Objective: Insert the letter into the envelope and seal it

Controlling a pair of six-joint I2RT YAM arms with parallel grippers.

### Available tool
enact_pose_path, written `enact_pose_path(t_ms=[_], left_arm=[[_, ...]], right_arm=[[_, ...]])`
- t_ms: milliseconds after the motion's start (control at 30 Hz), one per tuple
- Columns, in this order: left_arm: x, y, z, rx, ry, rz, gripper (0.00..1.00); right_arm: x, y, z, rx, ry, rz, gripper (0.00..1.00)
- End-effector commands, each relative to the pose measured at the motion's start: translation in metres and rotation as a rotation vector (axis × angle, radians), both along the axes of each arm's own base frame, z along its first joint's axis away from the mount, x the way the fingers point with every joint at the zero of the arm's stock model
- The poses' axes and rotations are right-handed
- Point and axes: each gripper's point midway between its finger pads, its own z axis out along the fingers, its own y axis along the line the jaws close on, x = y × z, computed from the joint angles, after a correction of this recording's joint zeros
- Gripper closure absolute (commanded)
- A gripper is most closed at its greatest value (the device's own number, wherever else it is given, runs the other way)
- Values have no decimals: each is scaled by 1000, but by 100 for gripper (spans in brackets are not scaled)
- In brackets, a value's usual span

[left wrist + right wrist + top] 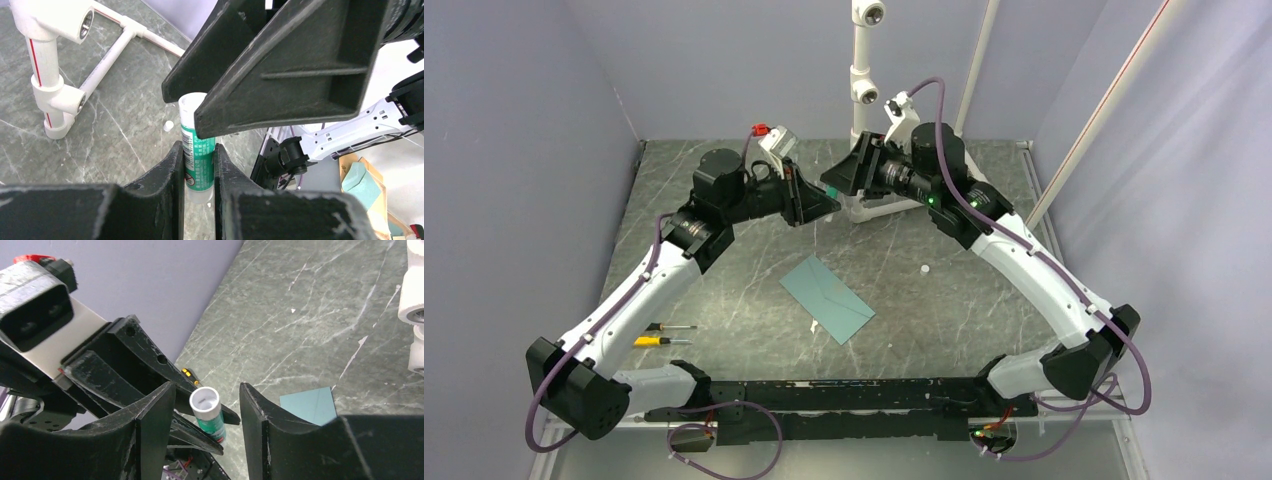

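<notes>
From the top external view, the teal-green envelope lies flat on the grey marbled table near the middle of the frame. It is turned at a diagonal with its pointed flap folded down, and a small whitish scrap sits just beside its lower left edge. Both arms reach to the upper centre, where the left gripper and the right gripper meet tip to tip above the table, with a spot of green between them. A small white cap rests on the table to the right of the envelope, well apart from it. Two screwdrivers lie at the lower left, and a white pipe stand rises at the top of the frame. In the left wrist view, the left gripper pinches a green-and-white glue stick by its body, one finger pressed against each side, and the tube stands roughly upright in the frame. The right gripper fills the upper right of the frame, and its black fingers reach down around the tube's white top. The cap lies on the table just left of the tube. In the right wrist view, the right gripper is spread, with one finger on each side of the glue stick's open white top and neither touching it. The left gripper clamps the tube from the left. A corner of the envelope shows on the table at the lower right.
</notes>
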Motion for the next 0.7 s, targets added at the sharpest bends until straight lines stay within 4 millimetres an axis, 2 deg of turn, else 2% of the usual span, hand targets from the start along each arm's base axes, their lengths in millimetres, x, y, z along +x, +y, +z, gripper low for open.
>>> enact_pose_path(t_ms=[0,100,267,433,500,567,633,667], left_arm=[[2,1,20,-8,-67,2,97],[2,1,19,-6,-64,1,97],[3,1,20,-6,-70,2,98],[3,1,23,-12,-75,8,98],[2,1,21,-11,-73,3,98],[2,1,20,-8,-69,0,98],[0,2,18,-1,-69,-3,98],[-1,2,18,3,-74,-7,98]], right_arm=[[1,1,35,53,-76,6,46],[-1,5,35,54,-69,37,48],[-7,12,30,51,-47,95,60],[-6,10,20,10,-21,97,53],[-5,9,15,2,-10,90,53],[-6,10,16,16,-14,95,72],[-9,10,24,44,-34,119,94],[-13,10,31,68,-58,151,100]])
